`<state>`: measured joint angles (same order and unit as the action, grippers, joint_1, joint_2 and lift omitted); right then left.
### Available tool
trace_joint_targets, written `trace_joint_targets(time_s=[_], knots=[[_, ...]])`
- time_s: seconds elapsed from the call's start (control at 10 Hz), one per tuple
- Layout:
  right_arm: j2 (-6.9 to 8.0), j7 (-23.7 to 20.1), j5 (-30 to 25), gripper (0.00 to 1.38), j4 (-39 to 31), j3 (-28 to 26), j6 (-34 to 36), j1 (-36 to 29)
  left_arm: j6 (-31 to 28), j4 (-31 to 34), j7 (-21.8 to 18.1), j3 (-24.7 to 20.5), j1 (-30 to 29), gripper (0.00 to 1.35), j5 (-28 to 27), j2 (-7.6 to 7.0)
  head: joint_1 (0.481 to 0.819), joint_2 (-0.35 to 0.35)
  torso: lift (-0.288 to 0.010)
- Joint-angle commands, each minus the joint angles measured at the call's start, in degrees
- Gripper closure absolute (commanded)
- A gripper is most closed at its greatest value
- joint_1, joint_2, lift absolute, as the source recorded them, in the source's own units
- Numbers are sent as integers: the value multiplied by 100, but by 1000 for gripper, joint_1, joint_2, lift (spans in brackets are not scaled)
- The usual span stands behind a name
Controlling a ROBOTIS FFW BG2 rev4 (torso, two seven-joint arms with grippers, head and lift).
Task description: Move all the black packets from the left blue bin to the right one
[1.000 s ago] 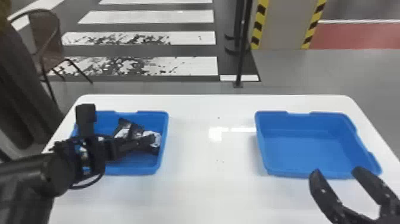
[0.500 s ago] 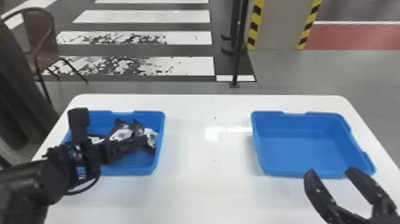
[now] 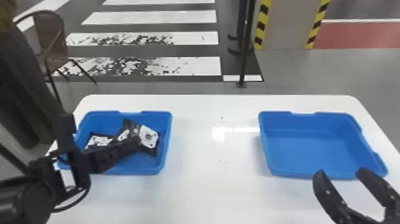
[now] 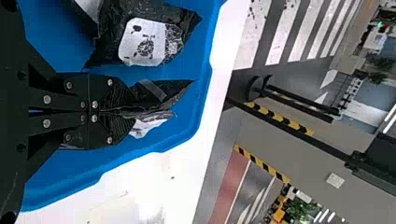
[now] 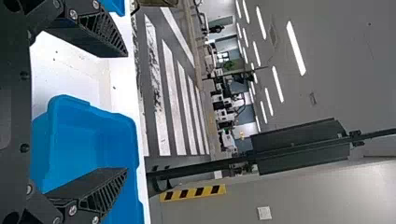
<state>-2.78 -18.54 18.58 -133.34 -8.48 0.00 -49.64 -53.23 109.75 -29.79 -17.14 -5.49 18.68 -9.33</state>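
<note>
Left gripper (image 4: 125,112): fingers closed on 1 packet (image 4: 172,93), inside left bin (image 3: 165,143). The packet projects forward from the fingertips. Right bin (image 3: 300,152) lies rightward, well apart, nearer the open right gripper (image 3: 341,171).

The head view looks down across the worktop (image 3: 196,190); closer wrist views face its far edge, sharing the crosswalk (image 3: 202,65).

On your bench (image 3: 214,193), the left bin (image 3: 167,134), with packets (image 3: 148,137) in it, sits left in the frame, the right bin (image 3: 306,155) right.
</note>
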Motion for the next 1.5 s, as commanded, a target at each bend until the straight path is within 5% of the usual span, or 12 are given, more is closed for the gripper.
trace_joint_targets(time_s=[0.0,0.4,0.9,1.4], knots=[[-56,-1,130,156,-32,117,0,28,-34,774,-88,-126,-435,1208,257,37,695,60,-140],[-776,-211,1947,156,277,1397,422,844,135,1660,-528,91,-1321,1208,1548,116,695,78,-140],[-732,-967,2667,151,1065,1442,1842,1828,191,1731,-660,811,-1461,1208,2371,125,695,61,-140],[-636,-1257,2964,186,1740,1442,1927,2447,121,1731,-660,1177,-1377,1208,2520,72,695,19,-140]])
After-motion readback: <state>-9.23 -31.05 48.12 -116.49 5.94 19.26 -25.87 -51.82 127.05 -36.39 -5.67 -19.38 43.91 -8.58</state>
